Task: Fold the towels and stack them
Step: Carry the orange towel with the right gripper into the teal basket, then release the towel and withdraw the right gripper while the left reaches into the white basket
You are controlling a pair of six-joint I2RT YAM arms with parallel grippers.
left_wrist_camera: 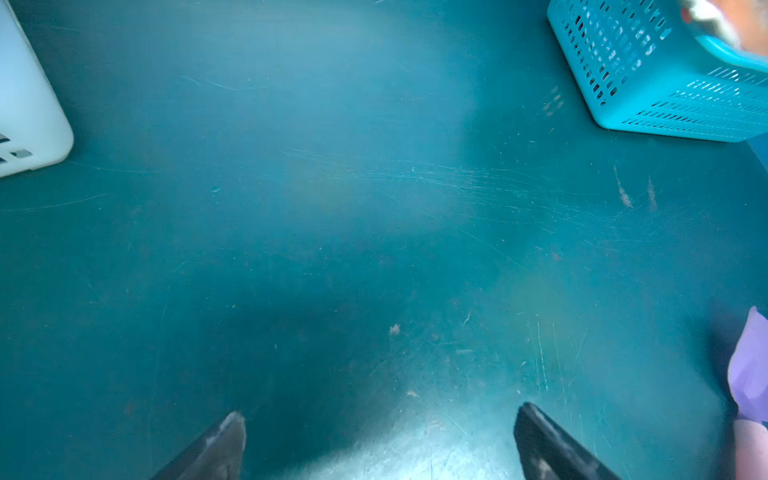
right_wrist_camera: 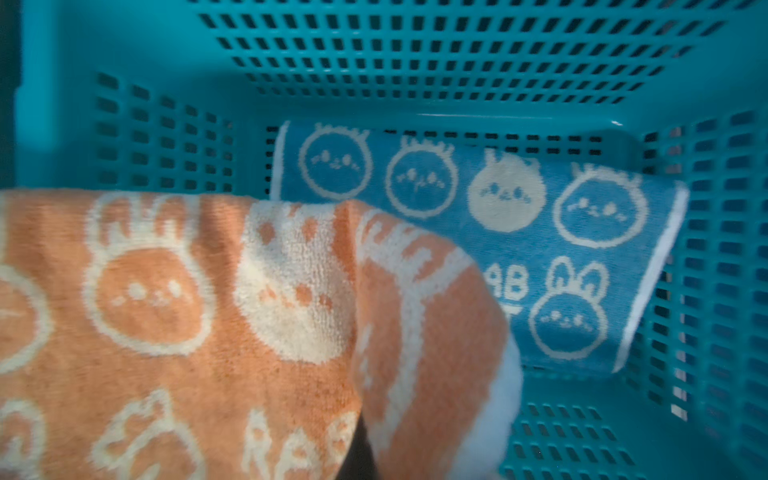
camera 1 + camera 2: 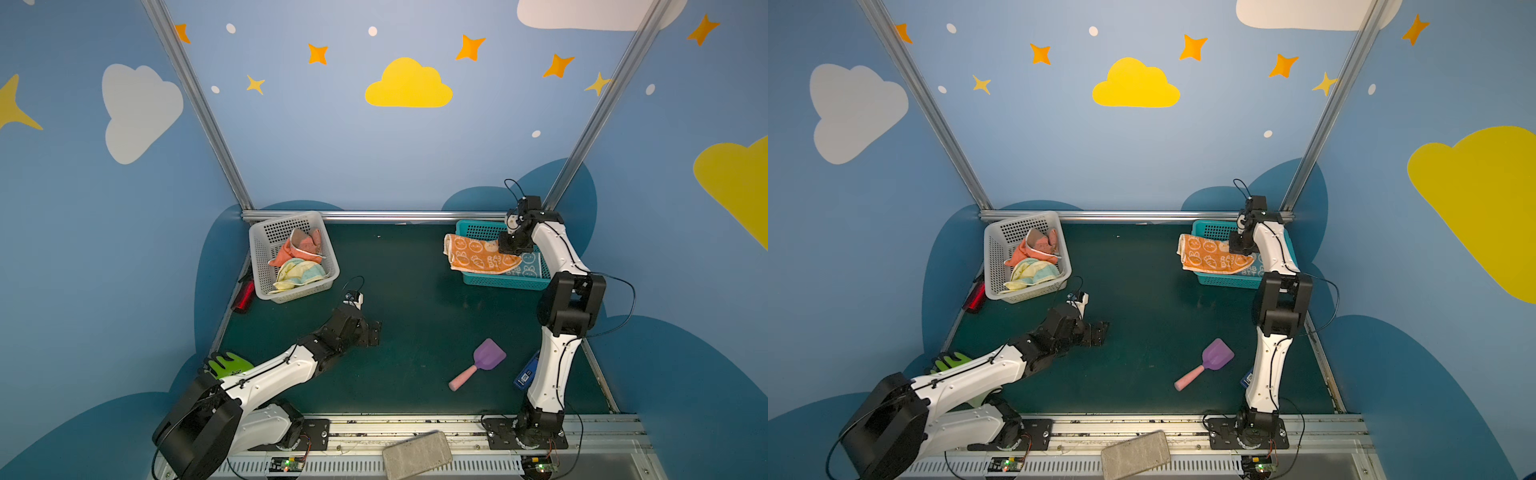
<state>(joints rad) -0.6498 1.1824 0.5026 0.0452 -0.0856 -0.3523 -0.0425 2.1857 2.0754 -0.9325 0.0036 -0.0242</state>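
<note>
Sagging over perforated plastic basket point(image 3: 498, 283), nubby orange towel point(image 3: 478, 255) seems pinched.

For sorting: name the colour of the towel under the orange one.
Blue towel, white rabbits; right wrist view.

The orange towel point(image 2: 145, 299) and the blue towel point(image 2: 590, 237) both bear white rabbits (the basket point(image 2: 415, 54) is teal).
</note>
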